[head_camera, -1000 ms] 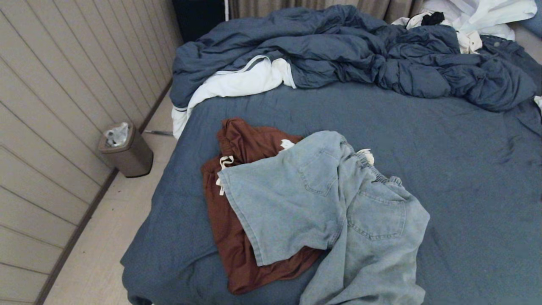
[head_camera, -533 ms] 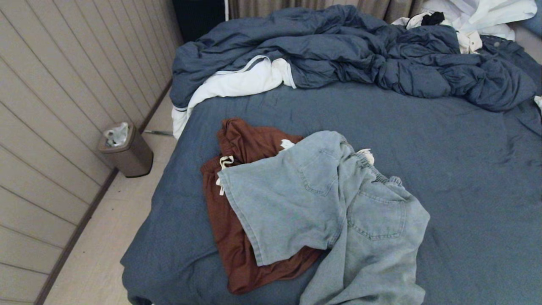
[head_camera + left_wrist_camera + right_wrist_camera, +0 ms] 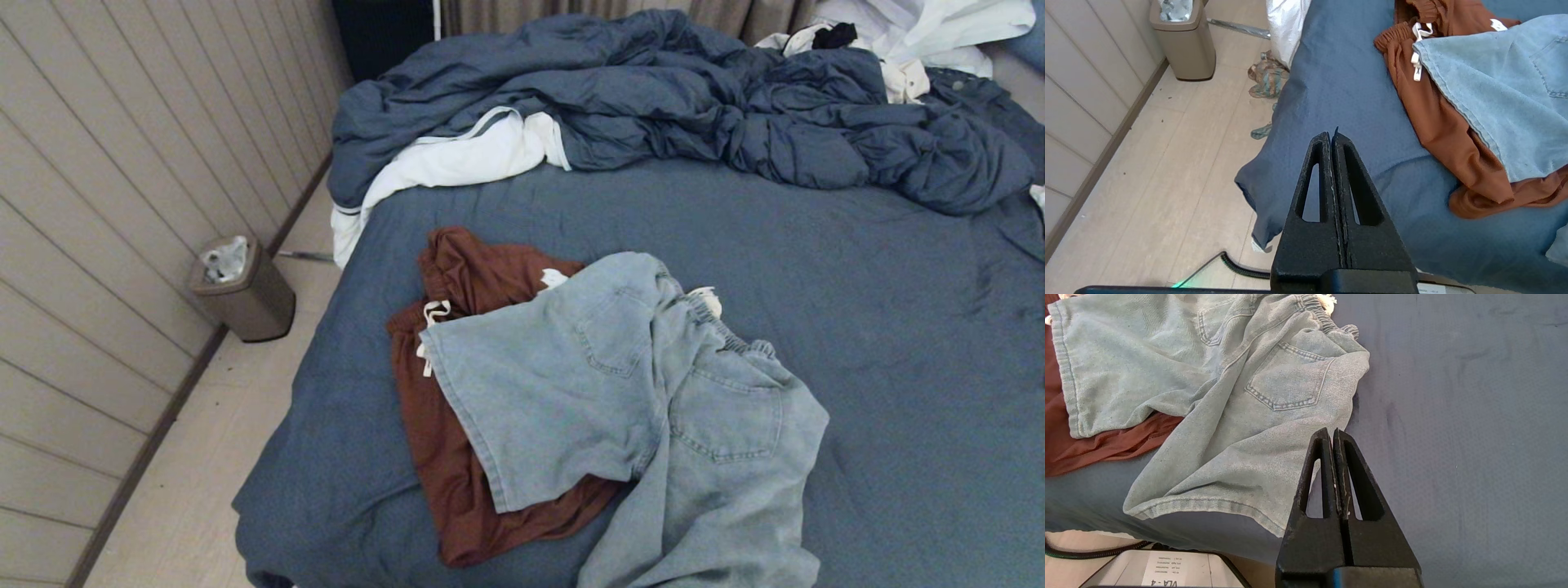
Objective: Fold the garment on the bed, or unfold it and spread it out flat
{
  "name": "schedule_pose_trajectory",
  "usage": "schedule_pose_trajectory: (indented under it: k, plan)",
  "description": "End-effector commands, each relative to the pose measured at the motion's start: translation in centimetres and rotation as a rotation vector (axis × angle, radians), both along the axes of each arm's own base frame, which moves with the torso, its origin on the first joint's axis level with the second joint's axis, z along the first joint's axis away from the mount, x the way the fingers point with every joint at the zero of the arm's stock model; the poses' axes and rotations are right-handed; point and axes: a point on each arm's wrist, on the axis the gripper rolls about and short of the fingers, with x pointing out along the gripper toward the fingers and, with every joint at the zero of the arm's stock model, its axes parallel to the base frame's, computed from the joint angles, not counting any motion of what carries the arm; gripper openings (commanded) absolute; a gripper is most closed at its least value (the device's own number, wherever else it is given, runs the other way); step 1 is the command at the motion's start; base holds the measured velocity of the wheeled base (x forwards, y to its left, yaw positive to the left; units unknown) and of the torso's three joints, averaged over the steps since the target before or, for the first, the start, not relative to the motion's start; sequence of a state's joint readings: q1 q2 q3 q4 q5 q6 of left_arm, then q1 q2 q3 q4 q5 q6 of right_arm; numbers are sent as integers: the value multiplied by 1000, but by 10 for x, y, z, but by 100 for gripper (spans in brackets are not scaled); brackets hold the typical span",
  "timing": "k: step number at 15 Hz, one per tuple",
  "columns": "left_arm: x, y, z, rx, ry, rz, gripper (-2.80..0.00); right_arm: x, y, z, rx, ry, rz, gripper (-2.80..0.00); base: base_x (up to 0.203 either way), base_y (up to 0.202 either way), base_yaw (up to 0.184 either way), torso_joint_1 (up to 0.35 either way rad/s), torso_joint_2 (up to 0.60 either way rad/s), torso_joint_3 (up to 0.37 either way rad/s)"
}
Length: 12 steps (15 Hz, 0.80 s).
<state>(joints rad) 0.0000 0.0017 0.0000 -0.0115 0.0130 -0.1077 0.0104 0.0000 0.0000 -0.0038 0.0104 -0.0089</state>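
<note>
Two garments lie overlapped on the near left part of the wide bed with the slate-blue sheet (image 3: 898,327): pale blue denim shorts with stitched back pockets (image 3: 637,408) rest crumpled on top of rust-brown drawstring shorts (image 3: 457,327), covering most of them. The puffy blue duvet with white lining (image 3: 653,106) is heaped along the far side, well apart from both.

Neither arm appears in the head view. The left gripper (image 3: 1333,136) hangs above the bed's near left corner with its fingers pressed together and nothing between them. The right gripper (image 3: 1333,435), equally closed and empty, hangs just beside the denim shorts' lower hem.

By this evidence the task stands at its start, since no cloth is held. The next move likely calls for parting a pair of fingers and taking the denim shorts at a hem or waistband to lift them clear of the brown pair.

Only the left wrist view shows a patterned cloth on the floor (image 3: 1267,77) beside the bed. The tan waste bin (image 3: 245,290) appears there and in the head view.
</note>
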Motion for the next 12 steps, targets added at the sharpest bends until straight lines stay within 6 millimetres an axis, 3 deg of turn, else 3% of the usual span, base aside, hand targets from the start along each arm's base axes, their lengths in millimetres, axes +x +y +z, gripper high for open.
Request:
schedule_pose_trajectory:
  k: [1,12]
  plan:
    - [0,0,0,-1,1,4,-280,0,0,0,0,-1,2,-280,0,0,0,0,0,0]
    - [0,0,0,-1,1,2,-280,0,0,0,-2,-1,2,-280,0,0,0,0,0,0]
